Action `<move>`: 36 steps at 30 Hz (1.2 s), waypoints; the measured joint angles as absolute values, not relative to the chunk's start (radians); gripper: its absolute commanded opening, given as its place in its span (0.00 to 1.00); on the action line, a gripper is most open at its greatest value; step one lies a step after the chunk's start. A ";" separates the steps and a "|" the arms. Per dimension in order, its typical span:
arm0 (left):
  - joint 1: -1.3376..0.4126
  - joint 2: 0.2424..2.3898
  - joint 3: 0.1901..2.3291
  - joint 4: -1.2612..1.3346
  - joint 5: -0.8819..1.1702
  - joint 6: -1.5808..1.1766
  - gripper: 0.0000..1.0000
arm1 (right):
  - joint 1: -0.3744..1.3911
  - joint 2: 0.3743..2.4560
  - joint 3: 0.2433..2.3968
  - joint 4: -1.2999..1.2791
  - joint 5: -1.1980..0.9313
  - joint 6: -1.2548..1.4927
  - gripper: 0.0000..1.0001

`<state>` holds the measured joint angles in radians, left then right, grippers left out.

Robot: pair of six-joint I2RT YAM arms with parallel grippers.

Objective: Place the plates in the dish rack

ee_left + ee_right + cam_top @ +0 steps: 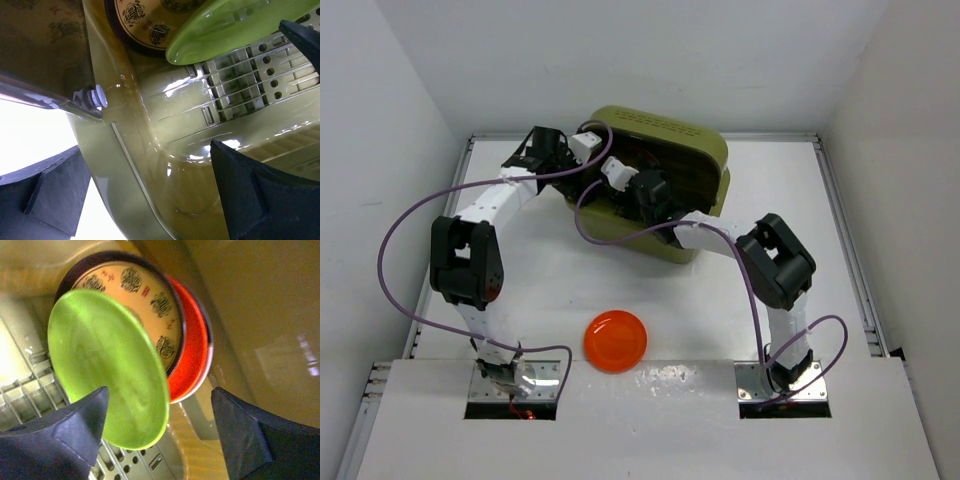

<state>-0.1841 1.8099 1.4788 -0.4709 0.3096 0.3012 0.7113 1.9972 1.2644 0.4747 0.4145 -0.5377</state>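
The green plate (107,375) is stood in the rack (705,150), with right gripper (159,392) and left gripper (145,147) spread open. Next, the orange plate (615,340) at the table (550,290)'s near edge must be fetched.

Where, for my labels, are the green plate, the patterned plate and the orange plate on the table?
green plate (107,370): right wrist view, centre of face.
patterned plate (145,300): right wrist view, golden face.
loose orange plate (616,340): top external view, centre.

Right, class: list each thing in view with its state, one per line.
Green plate: on edge in rack.
Patterned plate: on edge in rack.
Orange-red plate behind it: on edge in rack.
Other orange-red plate: flat on table.
Left gripper: open.
Right gripper: open.
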 measured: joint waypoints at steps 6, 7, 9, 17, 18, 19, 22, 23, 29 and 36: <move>-0.184 1.808 1.476 -0.468 0.311 0.301 1.00 | 0.725 1.997 1.313 0.469 0.443 -0.551 0.89; -0.183 1.808 1.475 -0.467 0.311 0.301 1.00 | 0.728 1.997 1.320 0.469 0.446 -0.554 0.89; -0.183 1.808 1.475 -0.466 0.312 0.301 1.00 | 0.735 1.996 1.331 0.469 0.447 -0.559 0.89; -0.182 1.808 1.474 -0.464 0.311 0.302 1.00 | 0.756 1.872 1.335 0.296 0.314 -0.468 0.90; -0.182 1.806 1.475 -0.465 0.310 0.302 1.00 | 0.756 1.845 1.337 0.258 0.275 -0.440 0.90; -0.182 1.806 1.475 -0.466 0.310 0.303 1.00 | 0.755 1.821 1.344 0.224 0.248 -0.412 0.90; -0.182 1.802 1.475 -0.473 0.310 0.308 1.00 | 0.753 1.757 1.368 0.133 0.161 -0.315 0.90; -0.182 1.798 1.475 -0.478 0.309 0.310 1.00 | 0.751 1.737 1.374 0.102 0.131 -0.284 0.90; -0.182 1.779 1.475 -0.504 0.307 0.320 1.00 | 0.737 1.632 1.373 -0.057 -0.034 -0.147 0.87; -0.182 1.747 1.476 -0.513 0.301 0.304 1.00 | 0.758 1.486 1.208 -0.189 -0.173 0.010 0.83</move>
